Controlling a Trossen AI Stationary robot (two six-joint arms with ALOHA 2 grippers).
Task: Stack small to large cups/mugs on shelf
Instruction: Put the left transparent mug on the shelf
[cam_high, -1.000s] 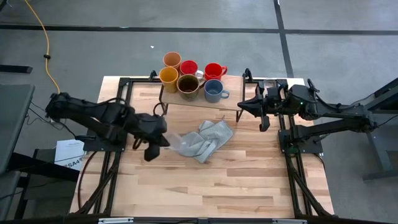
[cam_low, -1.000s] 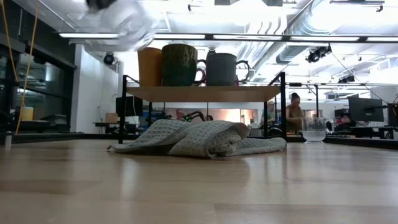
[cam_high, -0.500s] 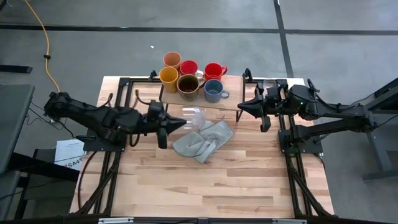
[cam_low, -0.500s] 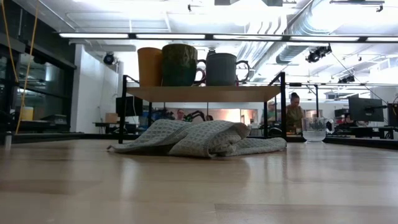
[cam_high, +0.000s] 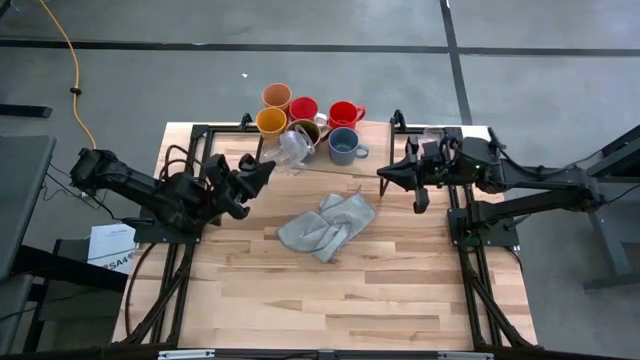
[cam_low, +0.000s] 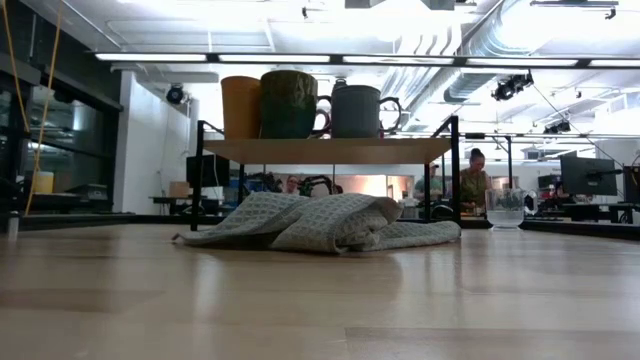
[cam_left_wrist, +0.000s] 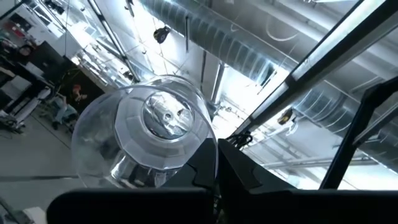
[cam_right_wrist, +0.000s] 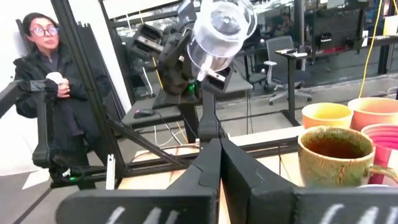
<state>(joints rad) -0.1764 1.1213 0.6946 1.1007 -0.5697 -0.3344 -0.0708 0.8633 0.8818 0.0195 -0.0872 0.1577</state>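
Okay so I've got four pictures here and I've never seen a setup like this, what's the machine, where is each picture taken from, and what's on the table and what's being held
It is a robot with two dark jointed arms at a wooden table, each ending in a two-finger gripper.

One picture looks straight down from above. One sits at table-top height, looking across the table into the room. The other two come from cameras on the arms' wrists.

On the table stands a low light-wood shelf on black legs. Up there sit a yellow mug, a brown mug, a grey-blue mug, two red mugs and a peach-orange tumbler. A crumpled grey cloth lies in front. A clear glass cup stands beside the shelf.

The left gripper holds another clear glass cup, tilted, near the shelf's front edge. The right gripper waits at the shelf's right end, fingers closed, empty.
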